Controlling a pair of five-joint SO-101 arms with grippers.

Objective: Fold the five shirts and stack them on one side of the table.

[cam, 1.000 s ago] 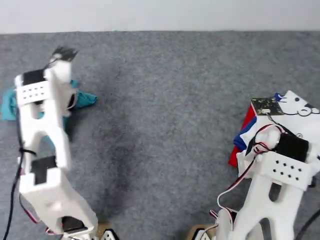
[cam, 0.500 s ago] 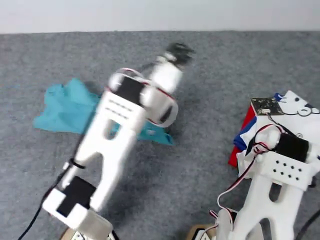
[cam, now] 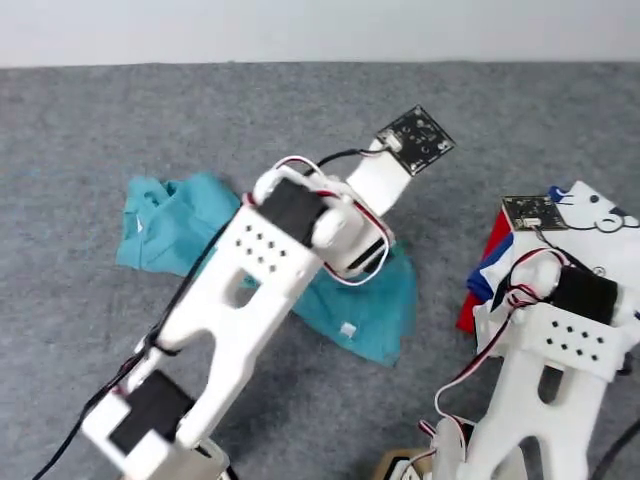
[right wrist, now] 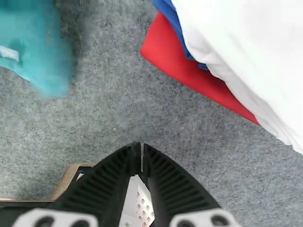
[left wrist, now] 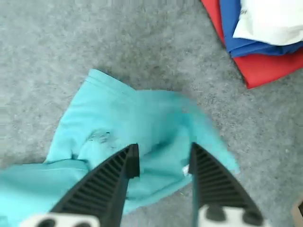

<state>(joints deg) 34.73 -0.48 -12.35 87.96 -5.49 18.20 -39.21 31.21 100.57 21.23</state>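
As I look down from the high view, the teal shirt [cam: 375, 305] lies unfolded and wrinkled on the grey table [cam: 300, 120]. It spreads from about 9 o'clock across to the middle, and one corner reaches toward 5 o'clock. The left arm [cam: 270, 270] comes from 7 o'clock, points toward 1 o'clock, and covers the middle part of this shirt.

On my left wrist view, the left gripper [left wrist: 163, 153] is above the teal shirt [left wrist: 142, 123]. Its jaws stand apart with a medium gap, and I see teal cloth through this gap. I cannot tell if the tips touch the cloth or catch any of it.

At 3 o'clock on the table there is a pile of folded shirts: the white shirt [cam: 600, 210] is on top, the blue shirt [cam: 483, 280] is under it, and the red shirt [cam: 497, 235] is at the bottom, with its edge showing on the side toward the table centre. The pile and the teal shirt are near but apart, with a strip of bare table between them.

The right arm [cam: 550, 350] rises from 5 o'clock and covers part of the pile. On its wrist view, the right gripper [right wrist: 142, 151] has its jaws pressed nearly together, with nothing between them. It hangs over bare table just beside the red shirt [right wrist: 189, 71], and a blurred corner of the teal shirt [right wrist: 42, 56] is on the other side.
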